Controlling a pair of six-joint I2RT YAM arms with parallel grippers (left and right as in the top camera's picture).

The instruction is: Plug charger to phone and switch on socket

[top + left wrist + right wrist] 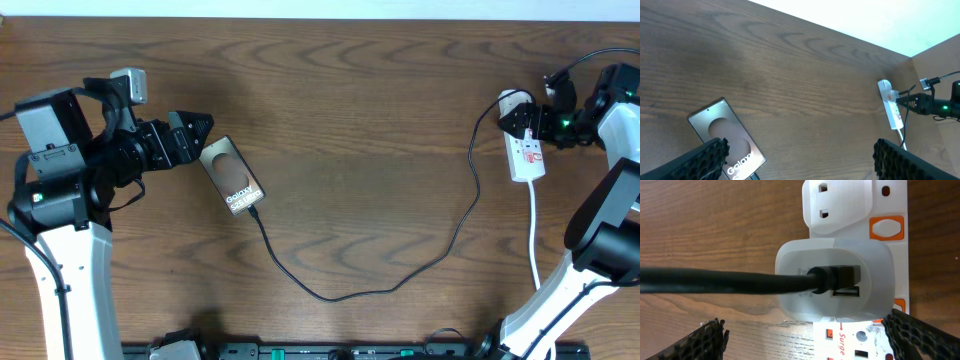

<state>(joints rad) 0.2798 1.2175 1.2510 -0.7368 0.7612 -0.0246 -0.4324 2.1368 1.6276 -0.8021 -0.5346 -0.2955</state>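
left gripper (198, 140) jaws wide, holding nothing, tips at the phone's (232, 176) upper end | right gripper (810, 339) jaws wide over the socket (527, 158) | phone flat on the wooden table (350, 100), angled | charger (400, 285) loops from phone's lower end to white plug head (835, 282) seated in socket

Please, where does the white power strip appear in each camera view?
Overhead: the power strip lies far right, in the upper half.
Left wrist: the strip is small, right of centre.
Right wrist: the strip fills the right side, close up.
Shared landmark: the white plug head seated in it.
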